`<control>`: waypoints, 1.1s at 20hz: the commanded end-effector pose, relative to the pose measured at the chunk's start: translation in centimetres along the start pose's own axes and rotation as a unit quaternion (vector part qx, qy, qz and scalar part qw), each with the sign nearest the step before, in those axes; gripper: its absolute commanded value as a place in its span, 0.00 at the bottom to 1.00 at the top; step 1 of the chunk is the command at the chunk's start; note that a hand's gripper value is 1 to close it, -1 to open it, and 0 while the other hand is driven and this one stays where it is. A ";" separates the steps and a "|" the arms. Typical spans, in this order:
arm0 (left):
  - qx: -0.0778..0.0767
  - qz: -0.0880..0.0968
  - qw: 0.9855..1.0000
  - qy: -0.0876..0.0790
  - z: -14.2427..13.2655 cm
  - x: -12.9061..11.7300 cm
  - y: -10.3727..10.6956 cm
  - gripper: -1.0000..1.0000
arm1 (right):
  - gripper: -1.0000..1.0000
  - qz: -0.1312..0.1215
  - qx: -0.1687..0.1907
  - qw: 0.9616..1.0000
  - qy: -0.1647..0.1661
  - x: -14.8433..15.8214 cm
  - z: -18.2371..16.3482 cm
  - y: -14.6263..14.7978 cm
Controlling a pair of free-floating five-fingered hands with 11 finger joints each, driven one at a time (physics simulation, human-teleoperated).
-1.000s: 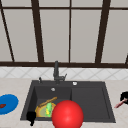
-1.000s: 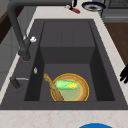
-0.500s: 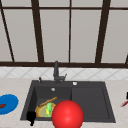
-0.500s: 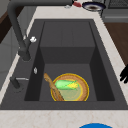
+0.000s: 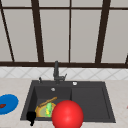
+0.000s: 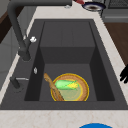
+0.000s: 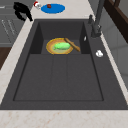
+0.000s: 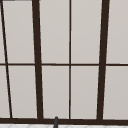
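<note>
My left hand hovers at the sink's front left corner, fingers relaxed and holding nothing. The same hand appears as black fingers over the front counter in the left side view, and as a hand beside the far basin in the right side view. The nearest thing to it is a yellow bowl in the left basin. The bowl holds a green, yellow-tipped vegetable, and a wooden spoon leans on its rim. A big red ball covers the sink's front edge.
The dark sink has a flat drainer on the right and a black faucet behind it. A blue plate with a small dark red item lies on the left counter. Window bars stand above.
The right hand, at the front view's right edge a second ago, has slid off that edge. The left hand and the bowl have not moved.
</note>
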 end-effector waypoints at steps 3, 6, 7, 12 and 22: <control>0.000 0.000 1.000 0.000 0.0 0.0 0.0 0.50 | 1.00 -0.019 -0.011 0.999 0.047 -0.3 1.6 1.1; 0.000 0.000 1.000 0.000 0.0 0.0 0.0 0.50 | 1.00 -0.020 -0.011 0.998 0.061 -0.4 2.2 1.6; 0.000 0.000 1.000 0.000 0.0 0.0 0.0 0.50 | 1.00 -0.020 -0.011 0.998 0.067 -0.4 2.3 1.7; 0.000 0.000 1.000 0.000 0.0 0.0 0.0 0.50 | 1.00 -0.020 -0.010 0.995 0.093 -0.3 3.2 2.4; 0.000 0.000 1.000 0.000 0.0 0.0 0.0 0.50 | 1.00 -0.015 -0.012 0.993 0.114 1.1 6.6 5.6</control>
